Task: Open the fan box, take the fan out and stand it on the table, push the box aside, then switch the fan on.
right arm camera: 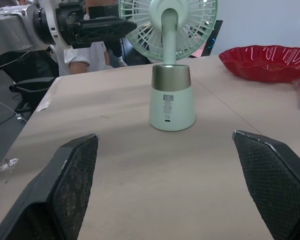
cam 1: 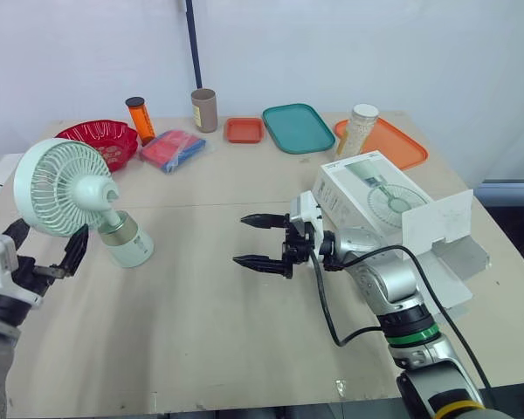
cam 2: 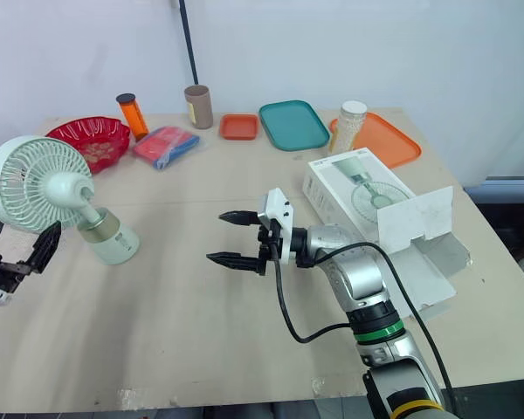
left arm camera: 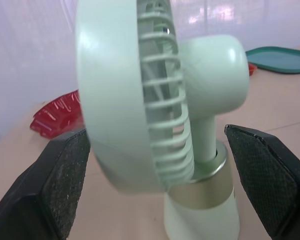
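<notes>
Wide wooden table (cam 1: 201, 349) under me, pale and scuffed. On it, the fan (cam 1: 65, 188) is my marker: it stands upright on its smooth mint base, with a brushed metal band above that, a curved neck, and a round ribbed grille on top.

Biggest piece after the table is the box (cam 1: 375, 196). It is white card with a fan printed on it, lying flat well to the fan's right, its end flap open and standing up.

My right gripper (cam 1: 241, 240) hovers between the fan and the box. Its black textured pads are spread wide with nothing in them, tips pointing at the fan.

My left gripper (cam 1: 45, 240) is right at the fan, on the near side. It is gaping too, and my wrist view has the grille between the two pads. Whether either pad touches the fan I cannot tell.

Beyond the fan and to its right lie a teal rounded tray (cam 1: 299, 128) and a flat orange tray (cam 1: 393, 144). Just behind the fan sits a glossy red fluted bowl (cam 1: 100, 140). Right of the bowl are a soft blue-and-red packet (cam 1: 172, 149) and a small orange dish (cam 1: 244, 130).

Smaller still, past the fan: a jar (cam 1: 360, 129) of pale grains, a brown cup (cam 1: 204, 110) and an orange bottle (cam 1: 141, 120).
</notes>
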`<state>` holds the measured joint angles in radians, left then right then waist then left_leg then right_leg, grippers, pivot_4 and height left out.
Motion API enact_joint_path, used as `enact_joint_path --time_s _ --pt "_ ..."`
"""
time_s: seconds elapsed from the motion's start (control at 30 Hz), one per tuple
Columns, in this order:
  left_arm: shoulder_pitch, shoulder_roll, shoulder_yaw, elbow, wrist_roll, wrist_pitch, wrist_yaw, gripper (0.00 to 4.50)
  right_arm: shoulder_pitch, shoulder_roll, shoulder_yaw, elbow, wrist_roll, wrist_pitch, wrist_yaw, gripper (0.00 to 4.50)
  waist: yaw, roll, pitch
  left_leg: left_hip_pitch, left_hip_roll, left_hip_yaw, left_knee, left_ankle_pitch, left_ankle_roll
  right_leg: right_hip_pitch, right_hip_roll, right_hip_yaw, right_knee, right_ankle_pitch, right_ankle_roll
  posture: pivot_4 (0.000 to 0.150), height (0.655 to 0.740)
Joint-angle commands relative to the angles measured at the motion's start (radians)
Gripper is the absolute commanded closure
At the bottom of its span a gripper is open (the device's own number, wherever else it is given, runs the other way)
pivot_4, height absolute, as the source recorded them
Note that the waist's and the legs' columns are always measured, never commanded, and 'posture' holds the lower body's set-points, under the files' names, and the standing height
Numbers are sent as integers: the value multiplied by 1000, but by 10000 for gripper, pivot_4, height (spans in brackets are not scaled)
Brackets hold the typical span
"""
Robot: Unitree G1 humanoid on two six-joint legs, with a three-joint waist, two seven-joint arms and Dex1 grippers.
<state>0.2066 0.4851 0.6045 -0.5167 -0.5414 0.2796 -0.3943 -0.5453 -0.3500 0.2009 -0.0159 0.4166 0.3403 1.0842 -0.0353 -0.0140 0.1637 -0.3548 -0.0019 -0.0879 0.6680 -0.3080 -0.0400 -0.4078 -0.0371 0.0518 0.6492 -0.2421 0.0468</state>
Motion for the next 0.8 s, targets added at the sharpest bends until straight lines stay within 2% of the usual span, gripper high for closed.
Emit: enact_joint_path --time_s 0.03,0.13,0.17,0.2,0.23,0.27,0.37,0.5,0.67,0.8 --pt "-1 2 20 -15 -25 -2 1 5217 1 -1 0 -41 -3 -11 -5 0 0 0 0 0 0 0 0 0 0 0 0 0 0 0 0 1500 7400" --pt "10 1 24 -23 -37 3 -1 13587 0 3 2 -33 -10 -13 -9 0 0 0 0 0 0 0 -1 0 0 0 0 0 0 0 0 1500 7400" --pt "12 0 24 -26 -37 3 2 17614 3 4 4 -33 -12 -15 -9 0 0 0 0 0 0 0 -1 0 -1 0 0 0 0 0 0 1500 7400" --pt "13 0 25 -28 -39 3 5 19507 5 4 5 -34 -14 -15 -10 0 0 0 0 0 0 0 0 0 -1 0 0 0 0 0 0 1500 7400" --pt "12 -1 26 -31 -45 5 9 24240 6 4 6 -36 -13 -14 -10 0 0 0 0 0 0 0 0 0 -1 0 0 0 0 0 0 1500 7400" --pt "12 -2 27 -34 -50 6 12 25175 8 4 6 -37 -12 -13 -11 0 0 0 0 0 0 0 -1 0 -1 0 0 0 0 0 0 1500 7400" --pt "16 -1 21 -47 -64 12 11 25662 6 3 9 -35 -13 -14 -12 0 0 0 0 0 0 0 -1 0 -1 0 0 0 0 0 0 1500 7400" --pt "25 5 11 -103 -144 45 -2 25663 -14 15 4 -23 -14 3 -39 0 0 0 0 0 0 0 -1 0 -1 0 0 0 0 0 0 1500 7400" --pt "-20 17 -23 -173 -236 105 33 25663 -129 71 -17 28 -17 188 -199 0 -1 -1 1 0 0 -1 -1 1 -3 0 0 0 0 0 0 1500 7400" --pt "-87 51 -104 -192 -197 129 31 25663 -210 113 -2 72 -67 226 -287 0 -2 -1 1 -2 0 -5 -1 2 -4 -1 0 -3 0 0 0 1500 7400"
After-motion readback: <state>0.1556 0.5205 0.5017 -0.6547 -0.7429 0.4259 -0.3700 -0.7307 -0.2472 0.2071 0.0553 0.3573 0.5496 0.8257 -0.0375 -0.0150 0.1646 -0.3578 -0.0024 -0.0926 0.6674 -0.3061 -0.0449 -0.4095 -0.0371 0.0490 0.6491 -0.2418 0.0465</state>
